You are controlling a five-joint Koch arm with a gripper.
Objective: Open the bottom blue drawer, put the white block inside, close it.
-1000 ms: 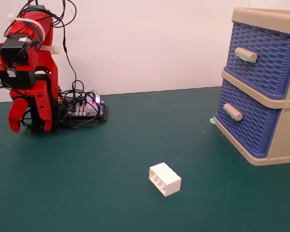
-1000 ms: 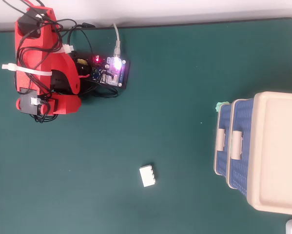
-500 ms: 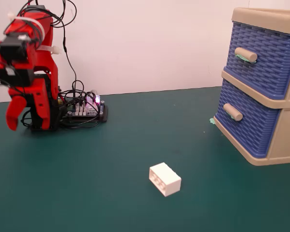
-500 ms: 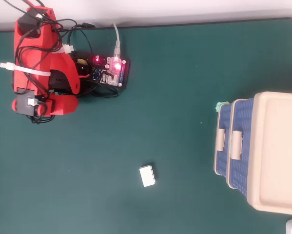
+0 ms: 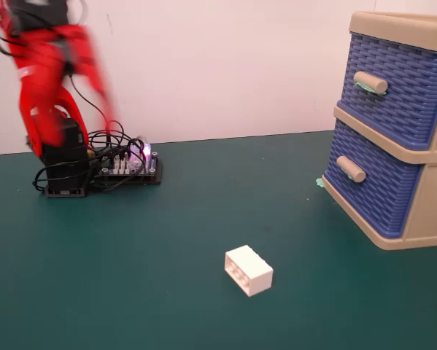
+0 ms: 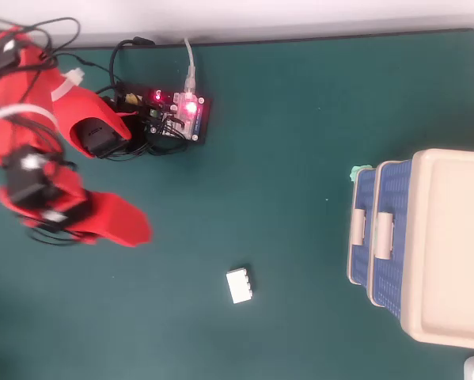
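The table (image 5: 167, 255) is covered with a dark green mat. The beige cabinet (image 6: 450, 245) stands at the right edge in both views, with two blue drawers. The bottom blue drawer (image 5: 375, 186) sits pushed in, its beige handle (image 5: 351, 169) facing the open mat; the upper blue drawer (image 5: 400, 87) carries green tape at its handle. The red arm (image 5: 54, 80) rises at the far left beside a lit circuit board (image 6: 177, 111) with tangled cables. The hand (image 6: 122, 226) (motion-blurred in the overhead view) points toward the middle of the table and holds nothing visible; its jaws are part open. The white block (image 5: 249, 270) lies on the bare mat, between hand and cabinet, well apart from both, holes showing on one face
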